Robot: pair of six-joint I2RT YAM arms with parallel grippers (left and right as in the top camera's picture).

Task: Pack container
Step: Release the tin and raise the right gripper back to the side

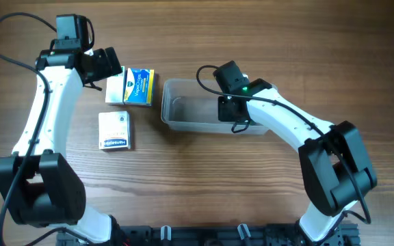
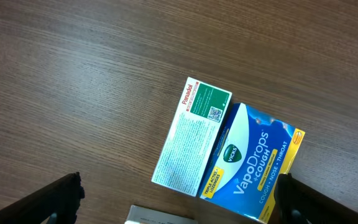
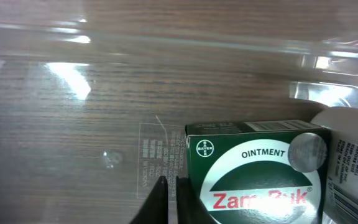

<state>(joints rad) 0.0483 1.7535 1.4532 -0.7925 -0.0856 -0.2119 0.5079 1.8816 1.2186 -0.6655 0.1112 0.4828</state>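
Note:
The clear container (image 1: 183, 109) stands at the table's middle. My right gripper (image 1: 228, 111) reaches down into its right half. In the right wrist view the right gripper (image 3: 171, 199) is shut, with nothing between its jaws. It hangs just above the container floor (image 3: 73, 93). A green Zam-Buk ointment box (image 3: 253, 171) lies right beside it, next to a white labelled item (image 3: 353, 165). My left gripper (image 1: 108, 67) hovers open over a white Panadol box (image 2: 191, 134) and a blue Vicks VapoDrops box (image 2: 253, 162), which lie side by side and touch.
Another white box (image 1: 115, 130) lies flat left of the container and nearer the table's front than the pair; its edge (image 2: 160, 216) shows at the bottom of the left wrist view. Bare wooden table surrounds everything.

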